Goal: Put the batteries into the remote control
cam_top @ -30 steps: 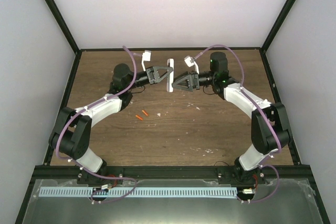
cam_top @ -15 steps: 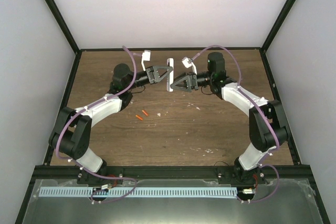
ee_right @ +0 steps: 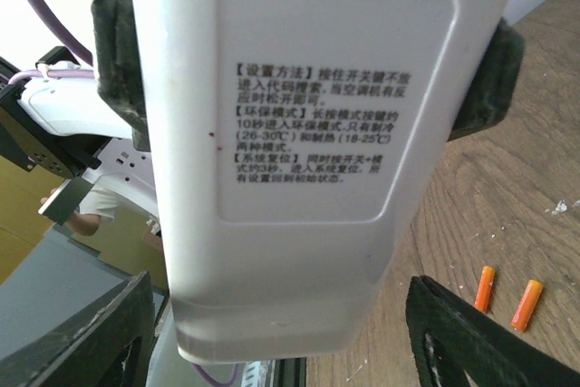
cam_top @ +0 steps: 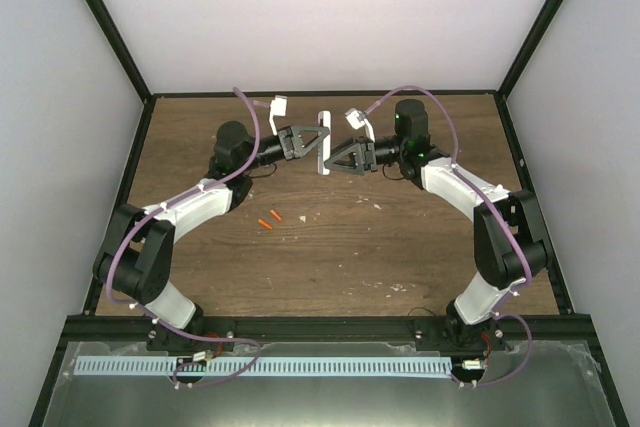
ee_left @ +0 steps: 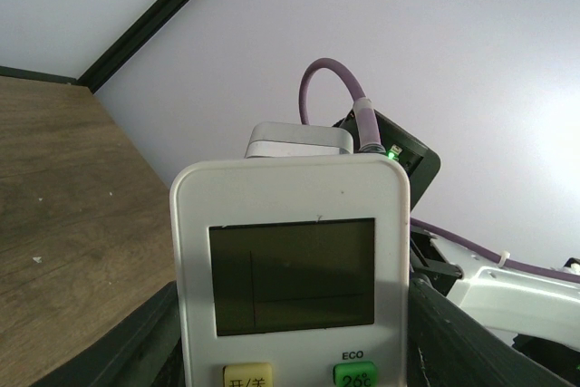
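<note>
Now the right gripper [cam_top: 331, 159] had edged in from the right over the last second, its jaws narrowed either side of the remote control [cam_top: 324, 119] but standing apart, not plainly biting. The left gripper [cam_top: 317, 141] hadn't budged: clamped on the remote control's edges, holding it upright in the air over the far middle of the table [cam_top: 400, 247], display towards its own camera and printed label towards the right wrist's. That looked like a second grip being set up, likely to steady or re-hold the back for loading. The batteries [cam_top: 276, 215] lay untouched on the wood, nearer and to the left, well apart from both grippers, so none had gone in.
</note>
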{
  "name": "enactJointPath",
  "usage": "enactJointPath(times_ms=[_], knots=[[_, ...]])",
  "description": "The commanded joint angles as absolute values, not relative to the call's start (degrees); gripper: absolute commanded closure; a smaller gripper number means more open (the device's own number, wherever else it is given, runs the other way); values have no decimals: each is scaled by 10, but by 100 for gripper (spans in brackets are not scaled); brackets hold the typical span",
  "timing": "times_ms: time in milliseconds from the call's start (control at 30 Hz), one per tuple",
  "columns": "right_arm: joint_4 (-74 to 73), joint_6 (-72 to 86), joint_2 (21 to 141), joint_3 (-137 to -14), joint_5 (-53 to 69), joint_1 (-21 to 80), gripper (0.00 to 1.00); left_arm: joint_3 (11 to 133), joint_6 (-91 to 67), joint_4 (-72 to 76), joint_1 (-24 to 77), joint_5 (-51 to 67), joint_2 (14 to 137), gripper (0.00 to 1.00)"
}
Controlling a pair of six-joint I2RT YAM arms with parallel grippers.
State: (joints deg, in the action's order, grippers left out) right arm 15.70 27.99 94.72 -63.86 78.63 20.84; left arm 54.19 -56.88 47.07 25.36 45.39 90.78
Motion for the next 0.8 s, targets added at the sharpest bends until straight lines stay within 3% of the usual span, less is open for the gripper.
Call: enactJointPath(times_ms=[0,367,767], knots=[[162,275,947,-655,800,214,37,557,-570,495,252,461,909,77],[158,267,951,-655,810,216,52,558,-572,502,252,464,914,78],[157,264,953,-649,814,221,54,556,-589,527,252,463,920,79]])
